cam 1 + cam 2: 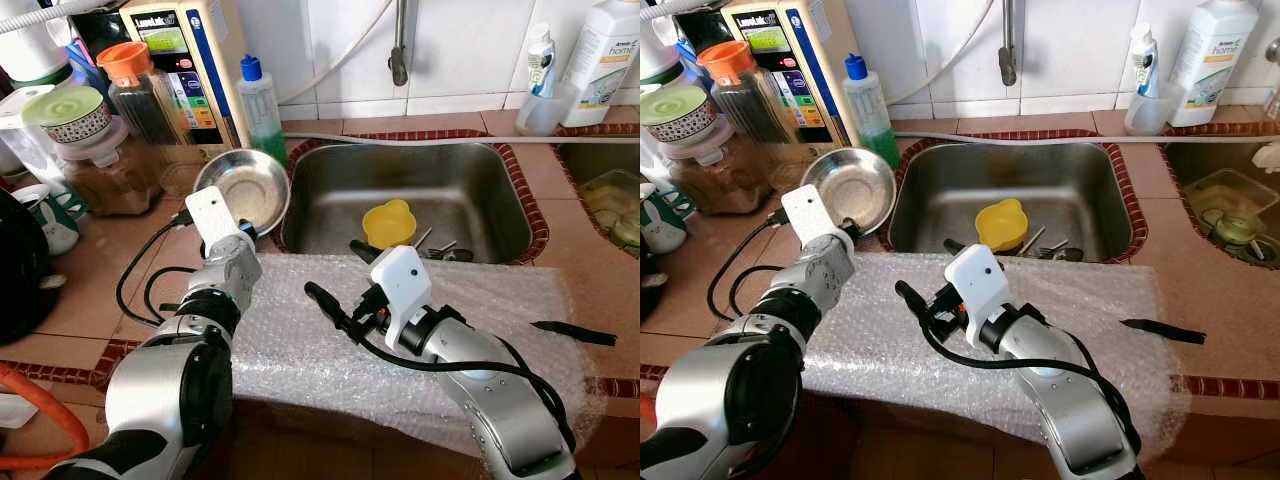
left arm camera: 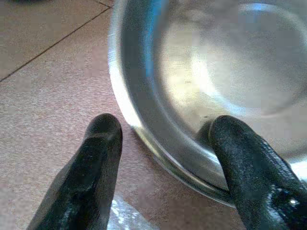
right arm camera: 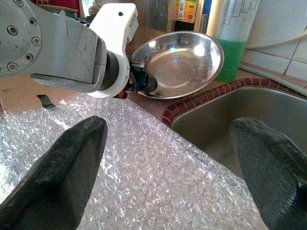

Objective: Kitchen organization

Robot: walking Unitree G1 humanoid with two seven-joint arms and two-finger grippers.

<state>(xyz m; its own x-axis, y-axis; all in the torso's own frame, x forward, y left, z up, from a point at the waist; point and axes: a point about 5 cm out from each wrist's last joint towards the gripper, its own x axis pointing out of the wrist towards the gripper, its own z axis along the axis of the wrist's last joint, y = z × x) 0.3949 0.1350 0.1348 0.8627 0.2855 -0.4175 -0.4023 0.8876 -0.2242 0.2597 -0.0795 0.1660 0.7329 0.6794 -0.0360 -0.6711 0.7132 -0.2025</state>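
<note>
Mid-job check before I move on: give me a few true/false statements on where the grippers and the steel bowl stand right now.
1. The left gripper has its fingers on either side of the steel bowl rim. True.
2. The steel bowl lies inside the sink. False: it sits on the counter beside the sink, tilted up at its far side.
3. The right gripper is open over the bubble wrap. True.
4. The right gripper holds the yellow cup. False: the cup sits in the sink and the right gripper holds nothing.
5. A green liquid bottle stands behind the bowl. True.
</note>
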